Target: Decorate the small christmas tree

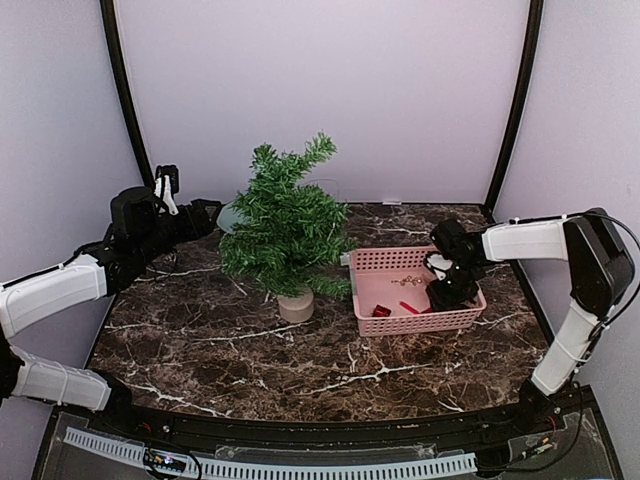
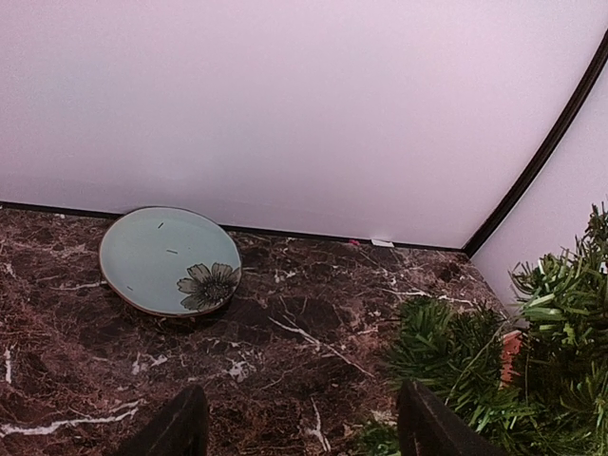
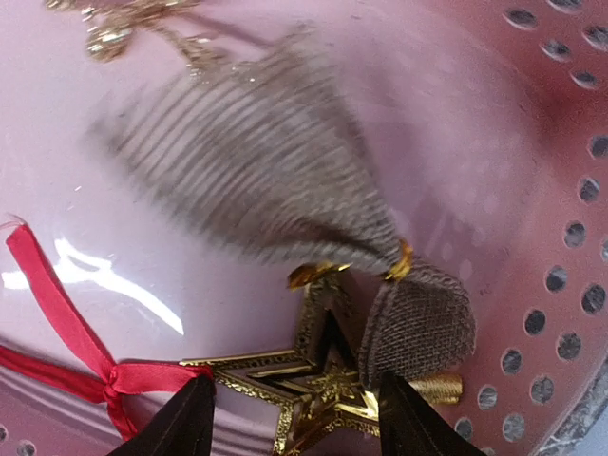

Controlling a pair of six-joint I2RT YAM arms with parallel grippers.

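Right gripper (image 3: pixel 294 423): fingers parted, low in the basket, astride a gold star (image 3: pixel 313 380); I cannot tell whether either pad touches it.
Under it: burlap bow (image 3: pixel 256 180) just ahead, overlapping the star; red ribbon (image 3: pixel 76 332) to the left; blurred gold trinket (image 3: pixel 123 24) farther ahead.
Around it: pink basket (image 3: pixel 570 190), its wall close on the right.
Left gripper (image 2: pixel 299 432): wide, holding nothing, above the table (image 2: pixel 76 380).
Plate (image 2: pixel 152 252): ahead of the left gripper.
Tree (image 1: pixel 285 225): upright, well left of the right gripper, just right of the left one; no ornament shows on it.
Risk: a pinch here may catch the bow with the star, since they overlap; the flat star may slip; a push on a branch may tip the tree.
Count: one tree, one basket, one plate, one star, one bow, one ribbon, one trinket.
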